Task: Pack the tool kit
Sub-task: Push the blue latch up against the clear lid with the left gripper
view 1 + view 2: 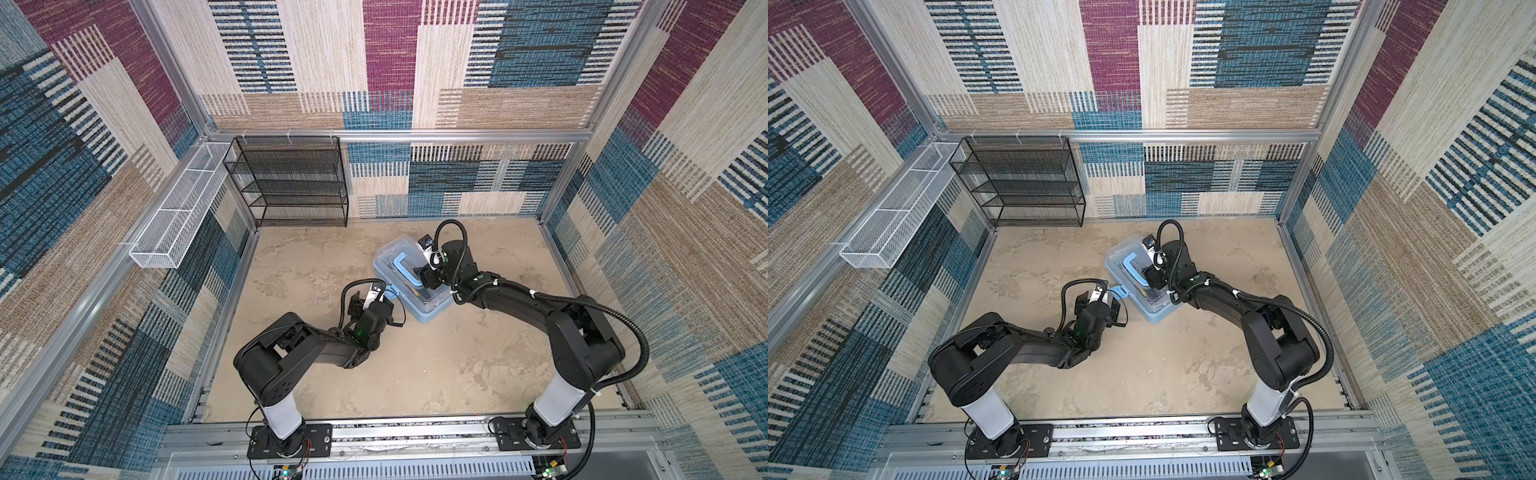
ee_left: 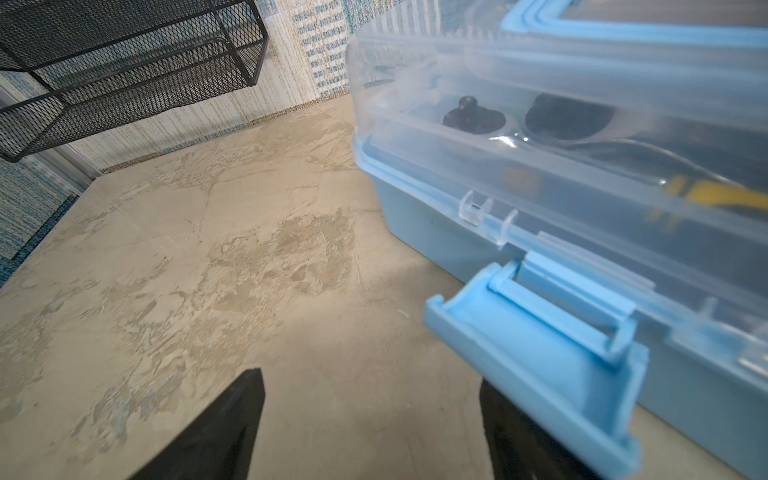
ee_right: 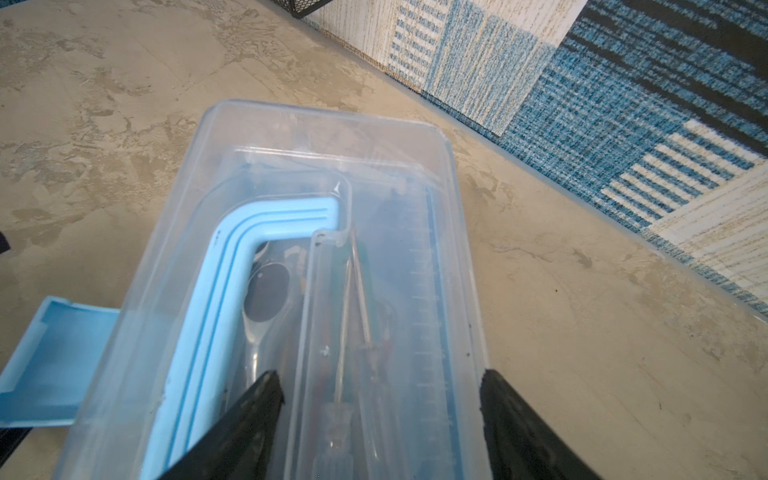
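Left pincer (image 2: 370, 378) gapes apart beside the tool kit (image 1: 430, 311) latch (image 2: 532, 365). Right pincer (image 3: 380, 374) stands apart over the transparent lid (image 3: 324, 137).

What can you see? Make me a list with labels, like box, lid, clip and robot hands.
Box: light-blue tool case
Lid: clear lid, down on the case
Handle: blue handle, flat on the lid
Clip: blue latch, flipped out, unfastened
Inside: slim tools, seen through the lid
Left gripper: open, beside the latch
Right gripper: open, above the lid
Walls: black mesh rack, white mesh basket
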You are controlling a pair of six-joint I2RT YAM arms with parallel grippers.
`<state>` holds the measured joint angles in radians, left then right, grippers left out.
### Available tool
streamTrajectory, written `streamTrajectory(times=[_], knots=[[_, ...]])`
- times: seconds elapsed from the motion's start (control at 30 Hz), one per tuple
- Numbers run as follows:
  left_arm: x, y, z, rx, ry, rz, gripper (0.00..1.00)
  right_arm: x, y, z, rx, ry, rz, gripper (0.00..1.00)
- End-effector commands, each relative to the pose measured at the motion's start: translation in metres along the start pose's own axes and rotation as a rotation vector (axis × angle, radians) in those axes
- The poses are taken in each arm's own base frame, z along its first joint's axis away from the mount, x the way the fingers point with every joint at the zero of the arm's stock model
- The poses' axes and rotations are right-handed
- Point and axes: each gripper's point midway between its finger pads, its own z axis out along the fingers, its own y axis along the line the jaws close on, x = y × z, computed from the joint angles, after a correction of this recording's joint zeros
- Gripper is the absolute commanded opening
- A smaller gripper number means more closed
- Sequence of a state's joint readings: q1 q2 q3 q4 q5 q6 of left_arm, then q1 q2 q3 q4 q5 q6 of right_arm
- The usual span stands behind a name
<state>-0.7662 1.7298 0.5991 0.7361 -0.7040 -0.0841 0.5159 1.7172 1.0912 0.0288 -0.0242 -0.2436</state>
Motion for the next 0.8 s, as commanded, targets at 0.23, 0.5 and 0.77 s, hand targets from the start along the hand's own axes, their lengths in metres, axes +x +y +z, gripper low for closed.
streamTrajectory(times=[0.23, 0.5, 0.77], knots=[[-0.022, 0.004, -0.003, -0.010, -0.040, -0.038, 0.85, 0.066, 0.029, -0.005, -0.127, 0.259, 0.019, 0.76], [-0.028, 0.001, -0.001, 0.021, -0.042, -0.042, 0.85, 0.045, 0.023, -0.005, -0.107, 0.215, 0.045, 0.72], [-0.025, -0.004, 0.004, 0.101, -0.001, -0.092, 0.84, 0.007, 0.017, -0.012, -0.098, 0.128, 0.062, 0.68]])
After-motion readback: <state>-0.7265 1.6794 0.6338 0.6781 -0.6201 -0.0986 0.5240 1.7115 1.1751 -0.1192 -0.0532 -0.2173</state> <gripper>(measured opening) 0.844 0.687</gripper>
